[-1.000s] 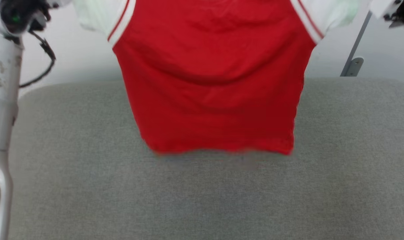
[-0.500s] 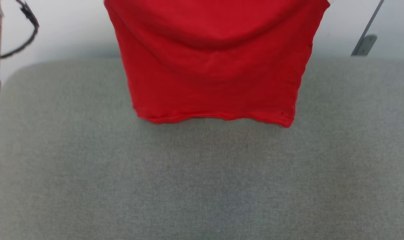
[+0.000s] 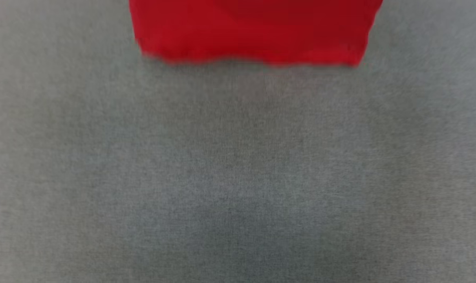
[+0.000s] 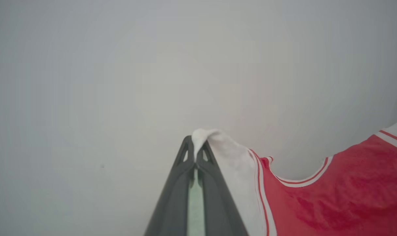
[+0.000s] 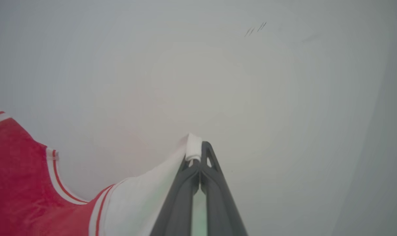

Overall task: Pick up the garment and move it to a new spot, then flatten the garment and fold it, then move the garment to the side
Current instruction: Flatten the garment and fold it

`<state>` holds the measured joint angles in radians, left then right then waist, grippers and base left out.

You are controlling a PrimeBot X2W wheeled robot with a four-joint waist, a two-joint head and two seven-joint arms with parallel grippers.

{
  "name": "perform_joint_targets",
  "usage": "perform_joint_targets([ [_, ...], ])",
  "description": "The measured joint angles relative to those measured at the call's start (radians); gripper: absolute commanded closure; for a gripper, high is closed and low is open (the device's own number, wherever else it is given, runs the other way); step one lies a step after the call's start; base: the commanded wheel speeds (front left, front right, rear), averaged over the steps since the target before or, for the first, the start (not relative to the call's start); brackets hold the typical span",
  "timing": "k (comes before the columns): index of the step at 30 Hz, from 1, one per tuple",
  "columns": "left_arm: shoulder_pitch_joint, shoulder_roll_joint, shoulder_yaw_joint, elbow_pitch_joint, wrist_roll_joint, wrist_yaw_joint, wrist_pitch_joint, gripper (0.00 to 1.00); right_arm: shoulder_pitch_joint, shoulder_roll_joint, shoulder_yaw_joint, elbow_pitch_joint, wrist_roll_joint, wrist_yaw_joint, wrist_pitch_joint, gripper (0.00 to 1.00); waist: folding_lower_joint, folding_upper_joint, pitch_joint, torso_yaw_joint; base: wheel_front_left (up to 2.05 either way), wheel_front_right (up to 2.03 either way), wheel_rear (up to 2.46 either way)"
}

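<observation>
The head camera dipped: one red white-sleeved jersey shirt (image 3: 253,31) hangs over one grey cloth counter (image 3: 238,177). Wrist views add two: left claw (image 4: 195,149) and right claw (image 5: 198,154), each squeezing a sleeve tight.

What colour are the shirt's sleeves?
White sleeve, red-striped trim; best in left wrist view.

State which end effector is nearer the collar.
Neither clearly: the left end effector is shut on one sleeve beside the collar; right end effector is shut on the other sleeve, across it.
</observation>
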<state>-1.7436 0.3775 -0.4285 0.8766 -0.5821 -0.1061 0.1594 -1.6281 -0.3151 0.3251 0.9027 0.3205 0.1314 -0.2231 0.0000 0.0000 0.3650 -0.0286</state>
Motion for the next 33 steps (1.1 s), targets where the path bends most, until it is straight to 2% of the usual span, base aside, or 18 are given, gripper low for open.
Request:
perform_joint_targets([
  [3, -0.042, -0.003, -0.005, 0.009, 0.027, -0.001, -0.12, 1.0, -0.039, -0.013, -0.02, 0.002, -0.102, 0.0, -0.034, 1.0, 0.0, 0.0, 0.046, 0.005, 0.0, 0.0, 0.0],
  [6, -0.056, -0.017, 0.004, 0.016, 0.02, -0.009, -0.225, 1.0, -0.041, -0.028, -0.042, -0.064, -0.184, 0.0, -0.038, 1.0, 0.0, 0.0, 0.083, 0.017, 0.0, 0.0, 0.0],
  [8, -0.036, -0.024, -0.009, 0.026, 0.011, -0.018, -0.254, 1.0, -0.001, -0.033, -0.025, -0.104, -0.217, 0.0, -0.041, 1.0, 0.0, 0.0, 0.097, 0.031, 0.0, 0.0, 0.0],
  [11, 0.034, -0.015, -0.041, 0.032, -0.006, -0.019, -0.267, 1.0, 0.108, -0.039, 0.019, -0.128, -0.206, 0.0, -0.04, 1.0, 0.0, 0.0, 0.101, 0.051, 0.0, 0.0, 0.0],
  [14, 0.135, -0.001, -0.082, 0.001, -0.059, -0.022, -0.254, 1.0, 0.199, -0.06, 0.062, -0.144, -0.146, 0.0, -0.041, 1.0, 0.0, 0.0, 0.081, 0.064, 0.0, 0.0, 0.0],
  [18, 0.282, 0.046, -0.125, -0.068, -0.135, -0.023, -0.221, 1.0, 0.331, -0.101, 0.137, -0.161, -0.046, 0.0, -0.035, 1.0, 0.0, 0.0, 0.037, 0.072, 0.0, 0.0, 0.0],
  [25, 0.61, 0.144, -0.18, -0.221, -0.254, -0.023, -0.162, 1.0, 0.624, -0.175, 0.238, -0.295, 0.195, 0.0, 0.07, 1.0, 0.0, 0.0, -0.061, 0.072, 0.0, 0.0, 0.0],
  [29, 0.821, 0.23, -0.197, -0.347, -0.324, -0.024, -0.129, 1.0, 0.803, -0.25, 0.252, -0.412, 0.275, 0.0, 0.087, 1.0, 0.0, 0.0, -0.119, 0.067, 0.0, 0.0, 0.0],
  [33, 1.029, 0.32, -0.211, -0.519, -0.364, -0.024, -0.134, 1.0, 0.973, -0.306, 0.256, -0.525, 0.292, 0.0, 0.088, 1.0, 0.0, 0.0, -0.173, 0.06, 0.0, 0.0, 0.0],
])
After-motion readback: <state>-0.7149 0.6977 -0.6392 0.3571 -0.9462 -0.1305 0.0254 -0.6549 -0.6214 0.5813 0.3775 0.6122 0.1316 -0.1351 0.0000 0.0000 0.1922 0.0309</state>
